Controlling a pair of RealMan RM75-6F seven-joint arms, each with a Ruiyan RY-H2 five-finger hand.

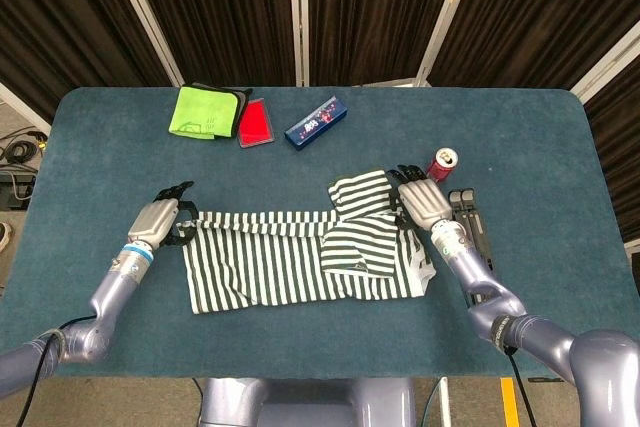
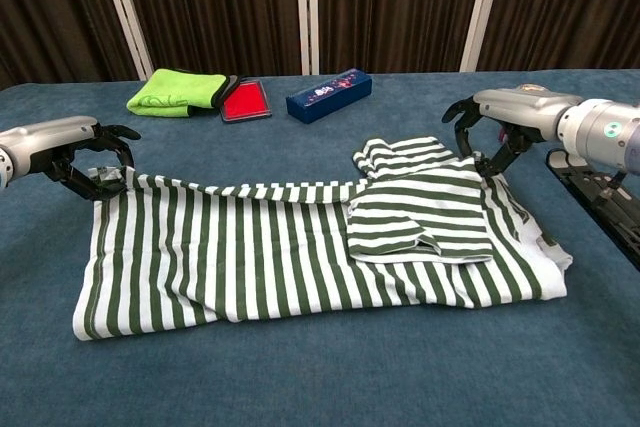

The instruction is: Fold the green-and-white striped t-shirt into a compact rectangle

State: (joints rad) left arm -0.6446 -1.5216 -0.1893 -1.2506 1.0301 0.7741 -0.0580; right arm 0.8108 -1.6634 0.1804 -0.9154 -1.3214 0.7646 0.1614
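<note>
The green-and-white striped t-shirt [image 1: 290, 262] [image 2: 250, 257] lies flat across the blue table [image 1: 560, 137], with a sleeve section folded over its right half. My left hand [image 1: 160, 217] [image 2: 75, 155] grips the shirt's far left corner, fingers curled around the cloth. At the far right edge, beside the folded part, my right hand [image 1: 420, 200] [image 2: 505, 117] holds the cloth with curled fingers.
Along the far side lie a bright green cloth [image 1: 207, 112] [image 2: 175, 92], a red flat item [image 1: 257, 123], and a blue box [image 1: 317, 122] [image 2: 328, 95]. A red can [image 1: 442, 164] and a black tool [image 1: 470, 222] sit just right of my right hand.
</note>
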